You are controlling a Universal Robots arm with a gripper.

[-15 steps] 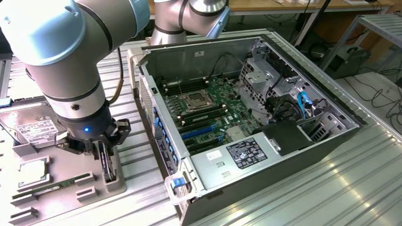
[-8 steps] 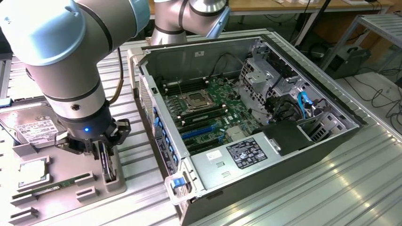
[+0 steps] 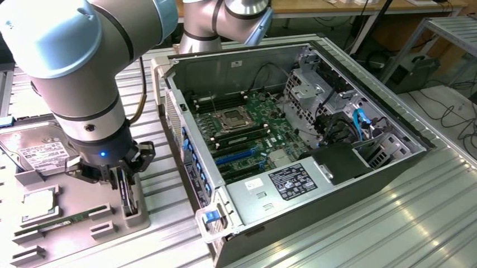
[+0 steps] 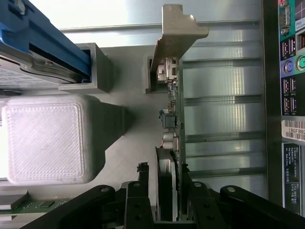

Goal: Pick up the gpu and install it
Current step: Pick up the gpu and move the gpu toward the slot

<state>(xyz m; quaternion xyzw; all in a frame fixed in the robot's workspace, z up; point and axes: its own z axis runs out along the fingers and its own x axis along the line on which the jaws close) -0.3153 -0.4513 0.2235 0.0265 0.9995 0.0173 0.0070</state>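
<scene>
Between two open jaws, one gpu (image 4: pixel 167 181) stands on edge.

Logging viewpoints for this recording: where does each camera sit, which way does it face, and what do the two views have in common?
Exterior view: sits high and off the arm, looking down at an angle on the open computer case and the parts tray; the arm and gripper show at the exterior view's left.
Wrist view: rides on the wrist, looking along the gripper onto the gpu standing on edge in the tray.
Shared: gripper, gpu, tray and computer case.
</scene>
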